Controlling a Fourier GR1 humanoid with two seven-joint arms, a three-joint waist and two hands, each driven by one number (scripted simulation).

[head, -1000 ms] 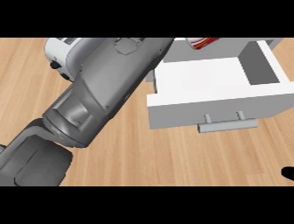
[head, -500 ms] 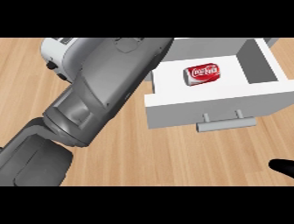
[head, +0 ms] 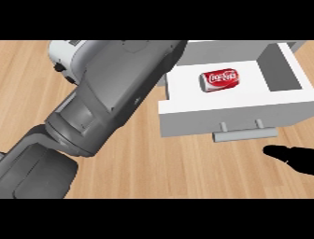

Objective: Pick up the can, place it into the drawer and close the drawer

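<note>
The right hand (head: 304, 159) has come further in from the lower right since half a second ago, and now it reaches well onto the wooden surface (head: 22, 88), pointing left toward the drawer's front. Its fingers (head: 278, 152) look stretched out straight, holding nothing, the tip near the drawer but not touching it.

And there's the can (head: 220, 78), red with white lettering, lying on its side on the white floor of the drawer (head: 284, 70), just as it lay a moment back. It sits in the left half of the compartment, free of any hand, clear of the walls.

The drawer stands pulled open, its grey handle (head: 245, 134) jutting from the near front panel, just above and left of the right hand's tip.

The left forearm (head: 108, 102) fills the left side of the view, a big grey limb running from the lower left up to the far edge beside the drawer's left wall. The left hand itself is out of sight, so its fingers I cannot tell.
</note>
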